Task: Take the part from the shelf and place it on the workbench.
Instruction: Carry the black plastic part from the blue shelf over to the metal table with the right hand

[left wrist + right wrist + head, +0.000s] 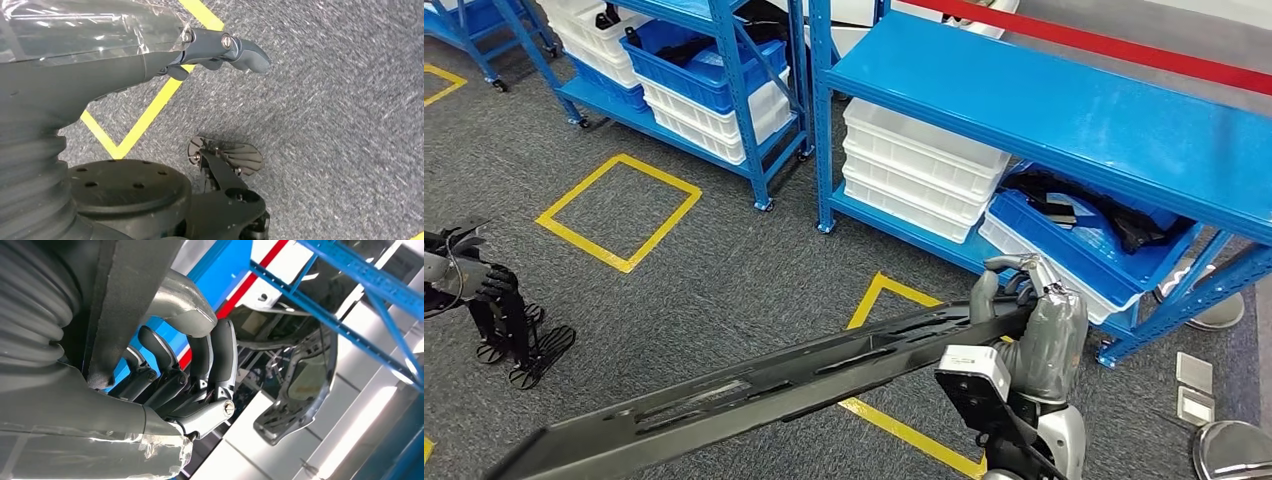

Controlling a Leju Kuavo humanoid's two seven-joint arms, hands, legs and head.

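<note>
Part (764, 385): a long, flat, black slotted strip, the largest thing in the head view, is carried low across the grey carpeted floor (724, 270), slanting from the lower left corner up to the right hand (1029, 325). It is held at one end only, so the far end hangs unsupported, well apart from the grip.

Behind it, two blue shelves are seen. On the nearer shelf (1064, 110), white bins (914, 170) are stacked, and a blue bin (1084, 240) of dark pieces is set just beside the right hand. Yellow tape squares (619, 212) are marked on the carpet. No workbench is seen in these views.

The right hand is wrapped around the strip's end; in the right wrist view the dark fingers (220, 355) are curled over its edge and the grey thumb (175, 302) is pressed against it. The left hand (220, 50) hangs beside the body, holding nothing, its fingers apart.

For the carry to be done well, the grip is best kept firm and the strip level, since the long free end could swing into the shelf posts when the body is turned. A slow, wide turn away from the shelves is advised.
</note>
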